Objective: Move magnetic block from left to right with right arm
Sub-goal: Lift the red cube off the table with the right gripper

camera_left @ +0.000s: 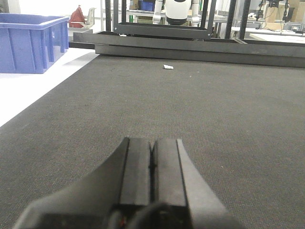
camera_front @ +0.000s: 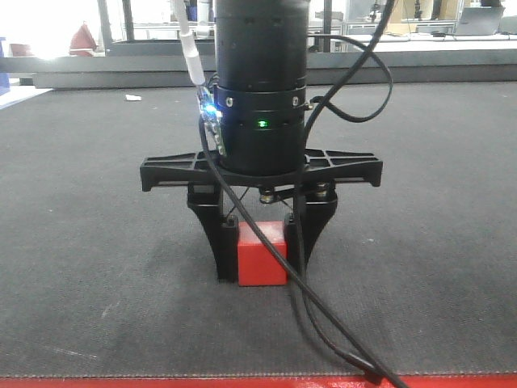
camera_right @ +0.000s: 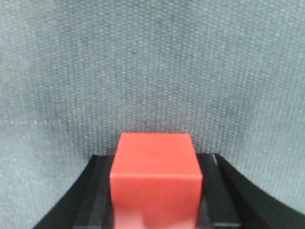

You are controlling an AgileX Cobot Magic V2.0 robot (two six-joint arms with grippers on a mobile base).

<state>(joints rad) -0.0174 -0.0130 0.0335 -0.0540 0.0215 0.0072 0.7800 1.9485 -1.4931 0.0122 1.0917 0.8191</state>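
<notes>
Front view, right gripper: I saw the right gripper (camera_front: 260, 260) pointing straight down from its black wrist. Its two fingers (camera_front: 222, 242) were closed against opposite flanks of the block.
Front view, block: The red block (camera_front: 262, 257) sat low between the fingers, its underside about level with the mat (camera_front: 97, 267). I could not tell whether it rested on the mat or hung just clear.
Front view, cable: A black cable (camera_front: 327, 319) ran down from the wrist, past the block's right side, toward the near edge.
Front view, scrap: A small white scrap (camera_front: 133, 98) lay far back on the mat, well apart from the block.
Left wrist view, left gripper: I found the left gripper (camera_left: 152, 162) with its fingers pressed together and nothing between them.
Left wrist view, mat: The dark mat (camera_left: 214, 119) stretched ahead, with the scrap (camera_left: 167, 67) near its far edge.
Left wrist view, crate: A blue crate (camera_left: 31, 43) stood off the mat on the white floor, far left.
Left wrist view, block: Not seen from here.
Right wrist view, block: The block (camera_right: 156, 176) filled the lower centre, top face toward the camera.
Right wrist view, fingers: The black fingers (camera_right: 95, 200) flanked it left and right, touching its sides.
Right wrist view, mat: The mat (camera_right: 152, 62) filled the rest of the view.
</notes>
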